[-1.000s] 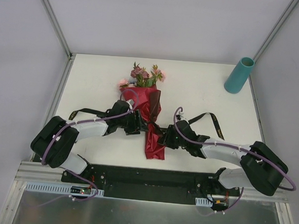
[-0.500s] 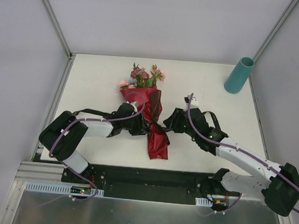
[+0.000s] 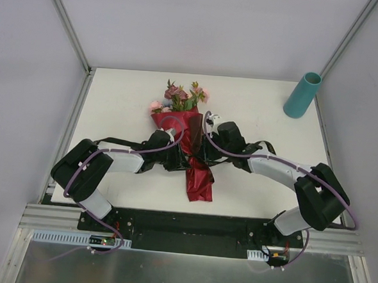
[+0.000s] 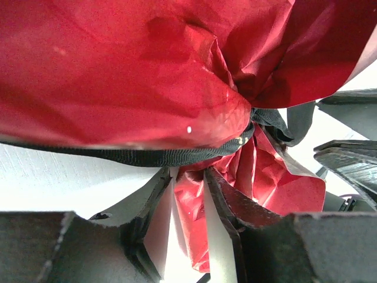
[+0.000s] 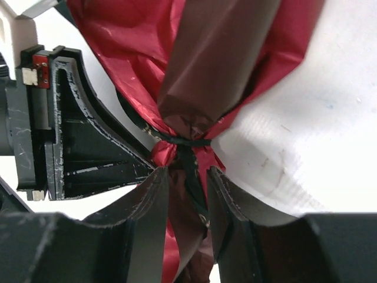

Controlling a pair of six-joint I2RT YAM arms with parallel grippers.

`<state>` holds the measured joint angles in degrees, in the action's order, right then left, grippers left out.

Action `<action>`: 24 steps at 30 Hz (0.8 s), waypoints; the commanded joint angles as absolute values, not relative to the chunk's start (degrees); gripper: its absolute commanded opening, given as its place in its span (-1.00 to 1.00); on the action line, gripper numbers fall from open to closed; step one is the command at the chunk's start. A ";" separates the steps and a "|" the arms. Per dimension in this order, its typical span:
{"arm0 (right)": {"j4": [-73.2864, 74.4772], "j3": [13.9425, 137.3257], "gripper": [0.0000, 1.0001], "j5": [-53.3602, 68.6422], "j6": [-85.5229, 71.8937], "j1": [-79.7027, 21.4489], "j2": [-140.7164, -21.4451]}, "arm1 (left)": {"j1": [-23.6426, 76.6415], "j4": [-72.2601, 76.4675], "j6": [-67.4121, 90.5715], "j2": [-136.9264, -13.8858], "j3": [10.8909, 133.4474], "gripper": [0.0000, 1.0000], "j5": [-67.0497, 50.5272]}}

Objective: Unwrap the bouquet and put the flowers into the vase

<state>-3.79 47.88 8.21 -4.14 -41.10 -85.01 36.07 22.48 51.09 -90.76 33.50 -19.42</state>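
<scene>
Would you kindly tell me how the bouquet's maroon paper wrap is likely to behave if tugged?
The paper wrap looks thin and deeply creased, so it will probably crumple rather than hold shape. The black ribbon cinches its waist, so a tug would likely drag the whole bouquet. Its sheen suggests it may slip.

Bouquet point(image 3: 188, 132) lies mid-table point(image 3: 114, 105), flowers point(image 3: 181, 96) toward 12 o'clock, maroon wrap tail toward 6. Left gripper point(image 3: 179, 159) meets its waist from 9 o'clock, right gripper point(image 3: 201, 152) from 3. Black ribbon point(image 3: 112, 140) trails toward 9. Teal vase point(image 3: 301, 96) stands at 2 o'clock corner.
</scene>
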 commanded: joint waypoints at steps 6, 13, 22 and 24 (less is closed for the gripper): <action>-14.67 47.81 -0.22 13.62 1.06 -40.78 -92.28 | 36.83 24.52 51.95 -92.11 33.22 -0.45 -20.04; -18.10 46.32 -0.33 13.45 0.27 -40.87 -94.13 | 36.83 24.43 52.29 -92.90 33.57 -0.46 -19.95; -19.52 45.78 -1.00 15.27 -8.33 -39.56 -87.81 | 36.83 23.91 52.74 -93.43 33.31 -1.00 -18.37; -15.93 48.41 -1.00 17.92 -10.71 -39.29 -88.15 | 36.83 23.99 52.82 -93.51 33.31 -1.00 -18.19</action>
<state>-16.88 44.36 12.84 -4.60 -40.36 -91.61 36.40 24.93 53.17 -92.68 33.50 -19.44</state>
